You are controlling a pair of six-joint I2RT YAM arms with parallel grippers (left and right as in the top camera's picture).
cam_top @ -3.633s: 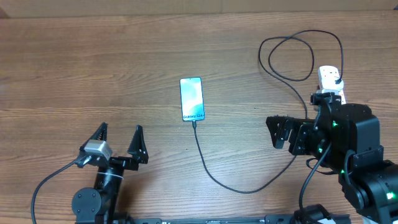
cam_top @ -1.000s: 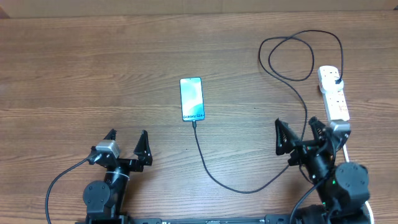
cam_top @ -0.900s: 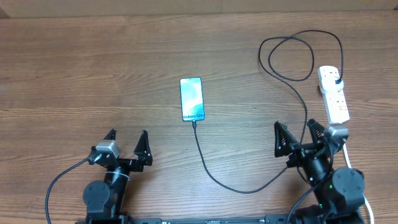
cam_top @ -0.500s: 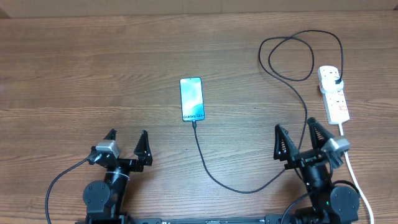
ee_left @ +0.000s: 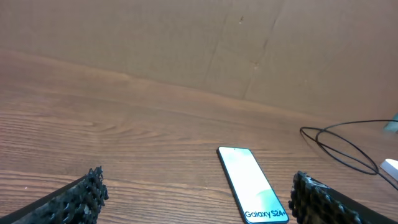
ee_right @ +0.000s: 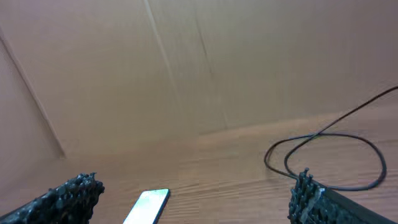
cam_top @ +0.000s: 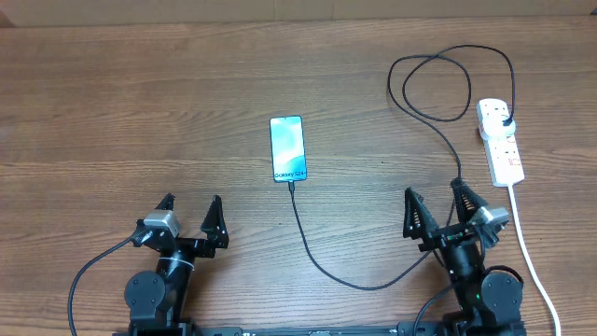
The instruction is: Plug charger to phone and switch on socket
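The phone (cam_top: 288,147) lies flat mid-table, its blue screen lit with "Galaxy" text at the near short edge. The charger cable (cam_top: 322,261) runs from that near edge, curves right, loops at the back and ends in a white plug (cam_top: 504,118) seated in the white socket strip (cam_top: 500,141) at the right. My left gripper (cam_top: 187,211) is open and empty, near the front edge left of the phone. My right gripper (cam_top: 435,205) is open and empty, front right, close to the cable. The phone also shows in the left wrist view (ee_left: 252,191) and the right wrist view (ee_right: 147,206).
The strip's thick white cord (cam_top: 530,261) runs down toward the front right edge past my right arm. The cable loops (cam_top: 438,84) lie at the back right and show in the right wrist view (ee_right: 323,152). A cardboard wall (ee_left: 186,43) stands behind the table.
My right arm has turned and come down; its gripper stays open. My left arm moved down early on and has held still since.
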